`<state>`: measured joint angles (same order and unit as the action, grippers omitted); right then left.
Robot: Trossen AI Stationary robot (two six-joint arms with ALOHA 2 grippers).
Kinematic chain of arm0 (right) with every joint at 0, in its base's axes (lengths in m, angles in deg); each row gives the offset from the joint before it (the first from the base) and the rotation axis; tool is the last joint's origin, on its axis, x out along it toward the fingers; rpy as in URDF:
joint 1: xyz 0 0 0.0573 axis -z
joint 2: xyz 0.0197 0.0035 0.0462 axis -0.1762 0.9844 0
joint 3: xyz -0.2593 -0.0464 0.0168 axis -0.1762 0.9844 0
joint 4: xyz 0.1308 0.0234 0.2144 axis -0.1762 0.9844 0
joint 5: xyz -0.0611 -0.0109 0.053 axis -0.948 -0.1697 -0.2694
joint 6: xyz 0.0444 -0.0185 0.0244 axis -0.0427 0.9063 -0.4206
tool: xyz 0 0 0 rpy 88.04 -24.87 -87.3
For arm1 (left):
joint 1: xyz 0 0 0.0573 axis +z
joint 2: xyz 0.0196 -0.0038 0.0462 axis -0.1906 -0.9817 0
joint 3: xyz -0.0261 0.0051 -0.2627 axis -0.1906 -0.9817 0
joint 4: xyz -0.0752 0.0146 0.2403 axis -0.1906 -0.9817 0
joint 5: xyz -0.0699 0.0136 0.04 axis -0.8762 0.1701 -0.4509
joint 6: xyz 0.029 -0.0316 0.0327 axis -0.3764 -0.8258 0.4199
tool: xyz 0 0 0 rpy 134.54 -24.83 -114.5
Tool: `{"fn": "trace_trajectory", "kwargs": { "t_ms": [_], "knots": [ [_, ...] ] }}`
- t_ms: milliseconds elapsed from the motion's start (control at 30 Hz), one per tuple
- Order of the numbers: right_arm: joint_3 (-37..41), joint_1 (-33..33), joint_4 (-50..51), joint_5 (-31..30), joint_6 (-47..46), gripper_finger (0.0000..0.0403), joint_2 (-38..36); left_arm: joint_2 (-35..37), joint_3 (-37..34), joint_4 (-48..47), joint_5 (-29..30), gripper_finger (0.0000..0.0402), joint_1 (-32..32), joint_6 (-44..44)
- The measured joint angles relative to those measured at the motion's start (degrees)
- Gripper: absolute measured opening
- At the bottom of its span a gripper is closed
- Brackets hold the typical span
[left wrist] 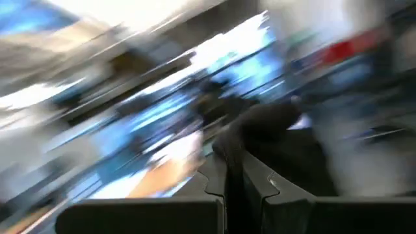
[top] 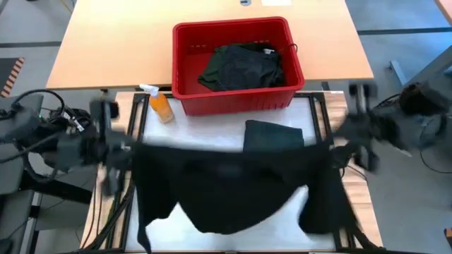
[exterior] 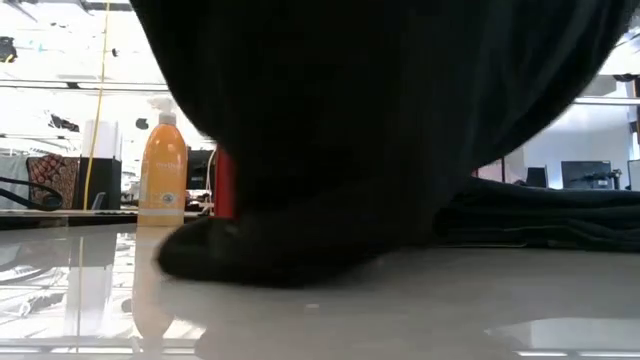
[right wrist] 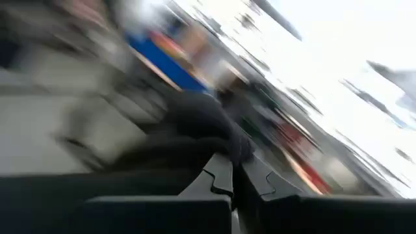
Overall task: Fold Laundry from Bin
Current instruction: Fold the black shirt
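A black garment [top: 226, 183] of the laundry hangs spread between my two grippers, over the white table. My left gripper [top: 134, 148] is shut on its left upper end, and my right gripper [top: 330, 145] on its right upper end. In the low view the black garment [exterior: 380, 120] fills most of the picture. The red bin [top: 185, 85] stands at the far side with a dark garment [top: 244, 67] lying inside. A folded dark green garment [top: 274, 135] lies flat on the table before the bin. My left gripper pinches the garment's upper left end [left wrist: 237, 159] between its two shut fingers [left wrist: 214, 185], coming about level from the table's left. The cloth runs from there toward the other gripper. My right gripper pinches the upper right end [right wrist: 224, 149] between its shut fingers [right wrist: 263, 182], about level from the table's right. The garment's top edge [top: 226, 149] runs nearly straight between the two holds; its lower end [exterior: 250, 262] hangs just over the table.
An orange spray bottle [top: 161, 106] stands left of the bin, near the table's far left corner; it also shows in the low view as the bottle [exterior: 163, 165]. The folded garment [exterior: 550, 215] lies behind the hanging cloth on the right.
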<state>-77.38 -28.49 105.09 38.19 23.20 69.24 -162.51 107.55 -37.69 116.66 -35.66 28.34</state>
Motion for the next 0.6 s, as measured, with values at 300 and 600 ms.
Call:
{"fn": "trace_trajectory", "kwargs": {
  "t_ms": [300,600],
  "knots": [
    [0.02,24.13,-23.47,-9.72,17.35,0.0019,1.45,0.42,2.14,23.08,22.69,0.0000,17.31,23.48],
    [0.08,22.64,-27.16,-0.66,18.15,0.0019,3.18,0.56,15.38,9.60,-17.09,0.0000,16.57,5.12]
  ]
}}
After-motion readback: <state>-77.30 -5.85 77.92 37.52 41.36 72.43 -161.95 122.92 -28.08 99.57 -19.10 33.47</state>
